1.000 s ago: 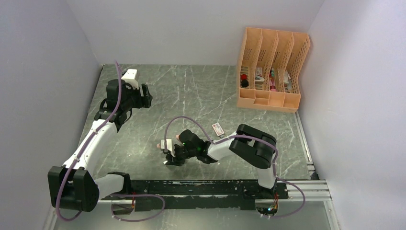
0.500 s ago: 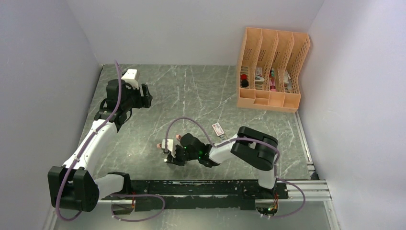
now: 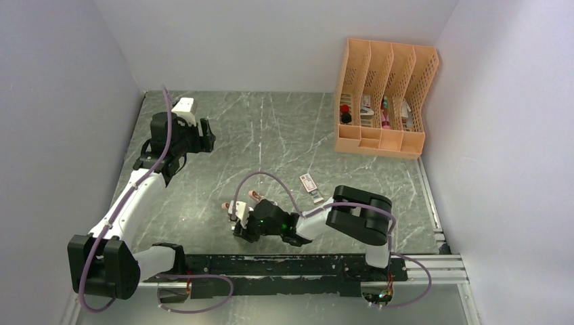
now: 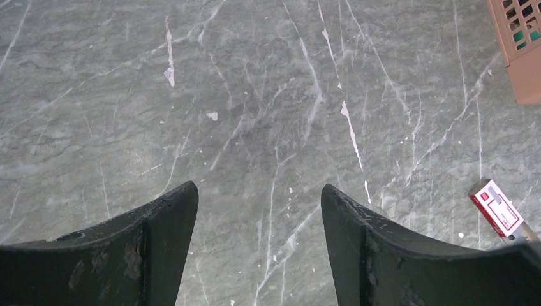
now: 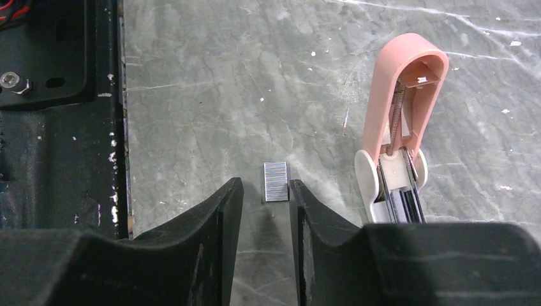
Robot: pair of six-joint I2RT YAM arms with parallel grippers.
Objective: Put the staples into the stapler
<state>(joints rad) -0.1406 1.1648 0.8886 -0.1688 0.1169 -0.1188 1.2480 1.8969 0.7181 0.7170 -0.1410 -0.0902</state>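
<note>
Short silvery ribbed staple strip [image 5: 275, 182], flat between right gripper's [image 5: 265, 185] slightly parted tips; left gripper [image 4: 258, 189] spread wide.

Grey marbled table [image 3: 271, 135] carries an organizer [image 3: 379, 145], staple box [image 3: 308, 182], stapler [image 5: 402, 121] and staple strip [image 5: 275, 182].
</note>
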